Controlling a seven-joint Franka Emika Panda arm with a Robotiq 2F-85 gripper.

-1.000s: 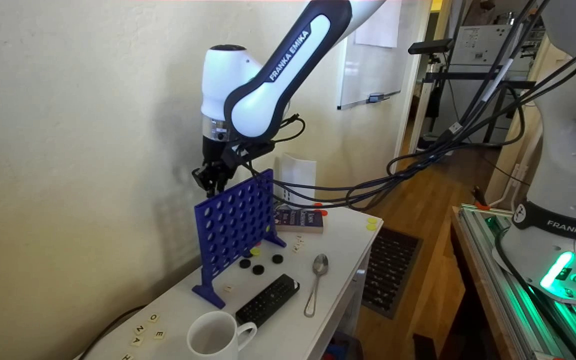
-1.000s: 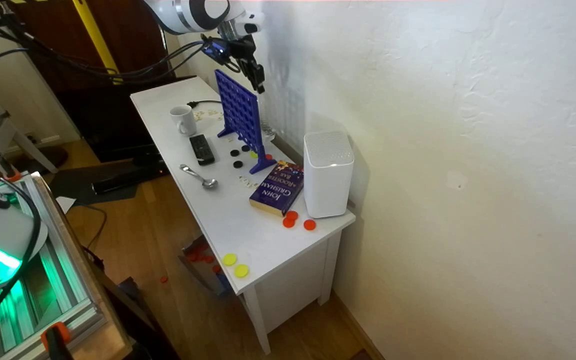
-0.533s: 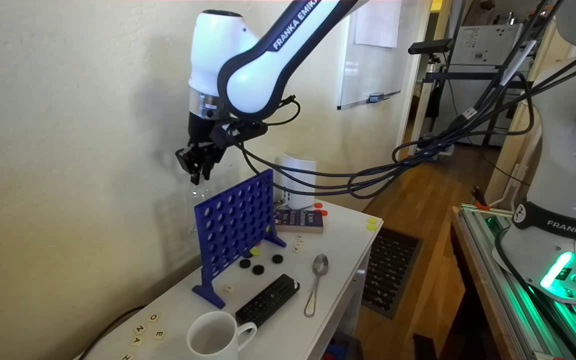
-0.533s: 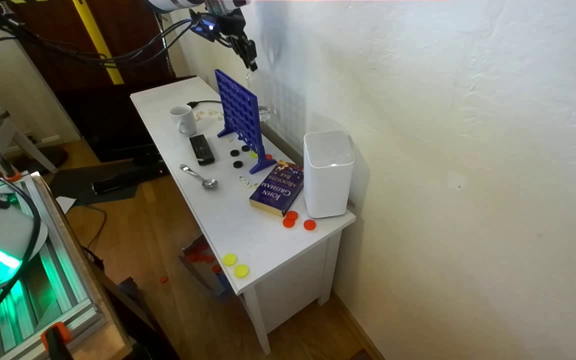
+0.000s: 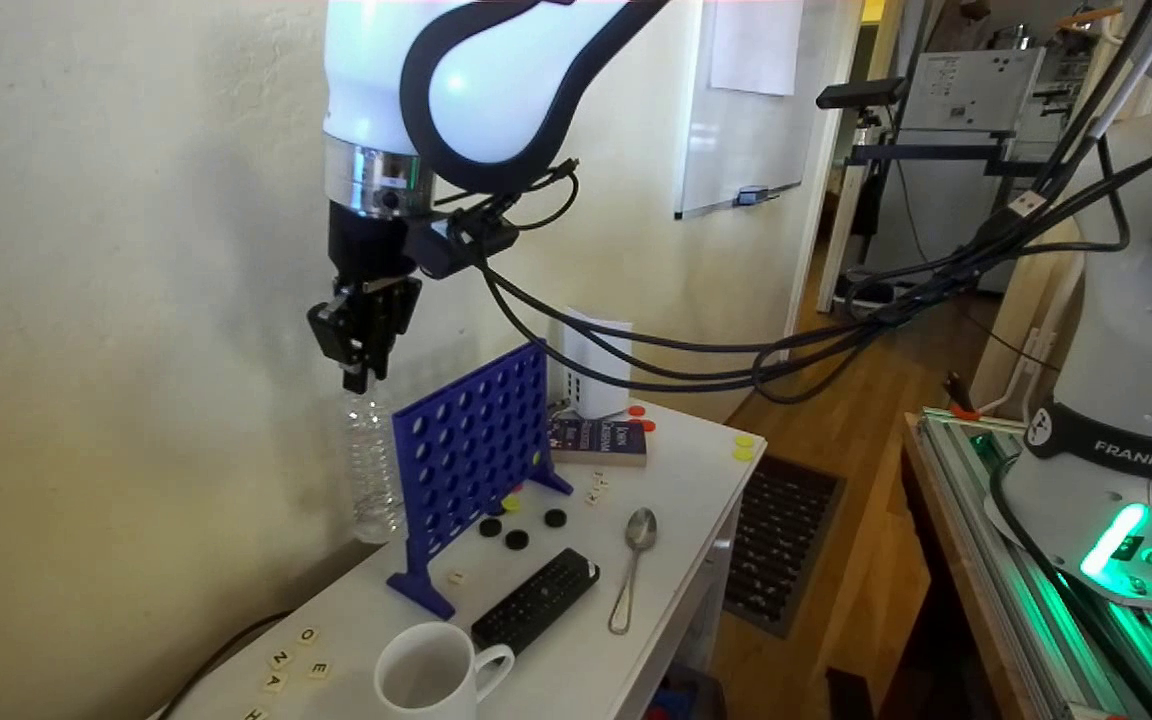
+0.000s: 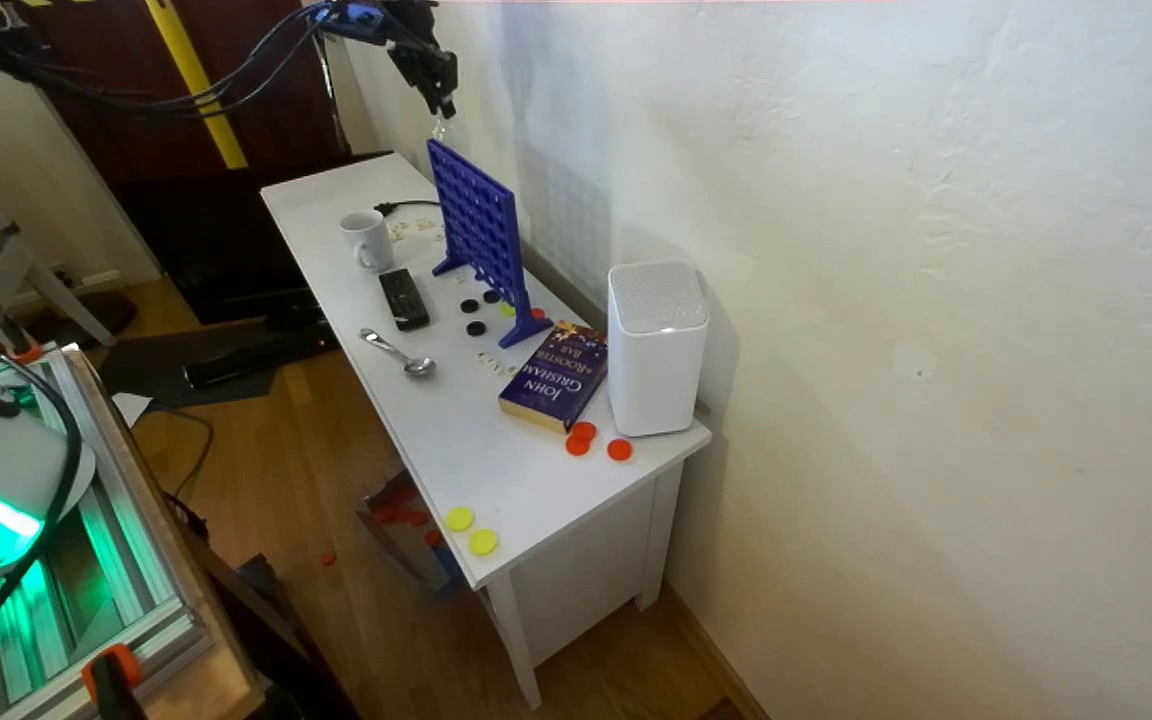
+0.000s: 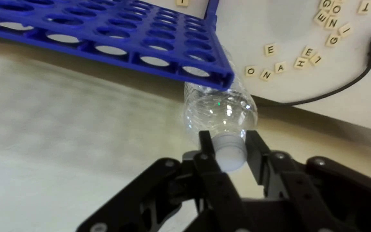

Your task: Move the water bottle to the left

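Note:
The water bottle (image 5: 373, 470) is clear and ribbed with a white cap. My gripper (image 5: 364, 384) is shut on its cap and holds it upright by the wall, past the near end of the blue grid game (image 5: 476, 440). In an exterior view the gripper (image 6: 447, 110) is high up and only the bottle's neck (image 6: 439, 128) shows above the game. In the wrist view the fingers (image 7: 228, 134) flank the cap, and the game's corner (image 7: 217, 77) covers part of the bottle (image 7: 221, 111). I cannot tell whether the bottle touches the game or the table.
A white mug (image 5: 426, 670), a remote (image 5: 536, 600) and a spoon (image 5: 633, 565) lie on the white table (image 6: 406, 430). Letter tiles (image 7: 280, 67) and a black cable (image 7: 333, 91) lie near the bottle. A book (image 6: 558, 375) and a white box (image 6: 658, 350) stand beyond the game.
My gripper has carried the bottle along the wall, out from behind the game past its mug-side end. It rose, then came down a little. The game has shifted very slightly.

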